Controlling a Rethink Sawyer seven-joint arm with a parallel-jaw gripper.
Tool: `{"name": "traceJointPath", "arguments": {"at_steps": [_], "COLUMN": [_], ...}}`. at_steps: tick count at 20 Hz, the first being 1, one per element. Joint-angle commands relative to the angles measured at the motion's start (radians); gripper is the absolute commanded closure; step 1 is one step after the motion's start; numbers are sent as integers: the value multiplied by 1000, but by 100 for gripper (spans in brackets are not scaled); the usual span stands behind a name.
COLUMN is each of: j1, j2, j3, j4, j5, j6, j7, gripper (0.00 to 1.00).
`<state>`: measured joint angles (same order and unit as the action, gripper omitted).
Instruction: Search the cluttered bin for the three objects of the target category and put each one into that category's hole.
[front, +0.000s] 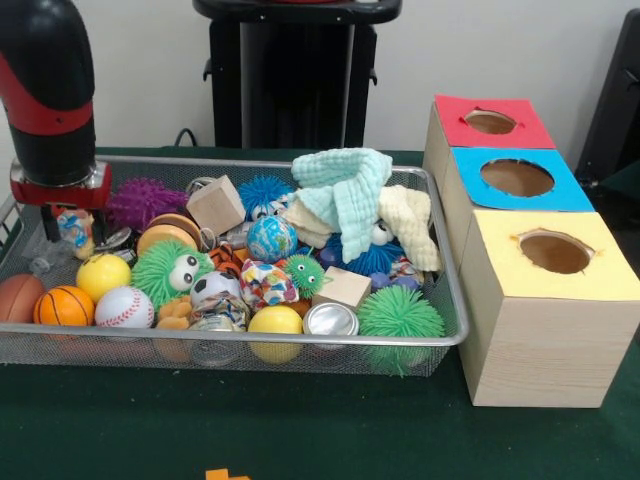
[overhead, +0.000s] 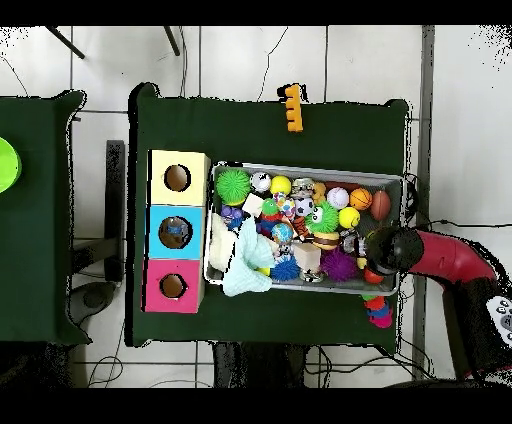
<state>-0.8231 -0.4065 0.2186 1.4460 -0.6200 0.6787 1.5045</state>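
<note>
Covering the bench (front: 100, 430) is a dark green cloth. On it stands a wire mesh bin (front: 440, 300) full of toys, and just beside the bin are three wooden boxes, each with a hole: yellow (front: 556, 252), blue (front: 517, 178), red (front: 490, 122). The red and black arm reaches into one end of the bin. Its gripper (front: 62, 225) is low among the toys near a yellow ball (front: 103, 275); the jaws are apart. A pale green cloth (front: 345, 190) lies on top of the pile.

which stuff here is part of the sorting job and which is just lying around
Job: bin full of balls, blocks, cans and cloths; red box, blue box, yellow box, each with a hole; gripper.

Lying about: orange piece on the table; green thing on the side table.
</note>
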Motion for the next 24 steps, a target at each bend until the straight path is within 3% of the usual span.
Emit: {"name": "traceJointPath", "arguments": {"at_steps": [1,15,20,21,24], "j1": [28,32,40,42,61], "j2": [127,134,113,112,110], "j3": [-4,-3,-9,-12,-28], "j4": [-36,-93,-76,-74,-81], "j5": [-48,-24,-43,-32,-32], "j6": [-94,-15,-74,-69,-81], "j7": [52,6,24,33,74], "gripper": [0,0,0,100,100]}}
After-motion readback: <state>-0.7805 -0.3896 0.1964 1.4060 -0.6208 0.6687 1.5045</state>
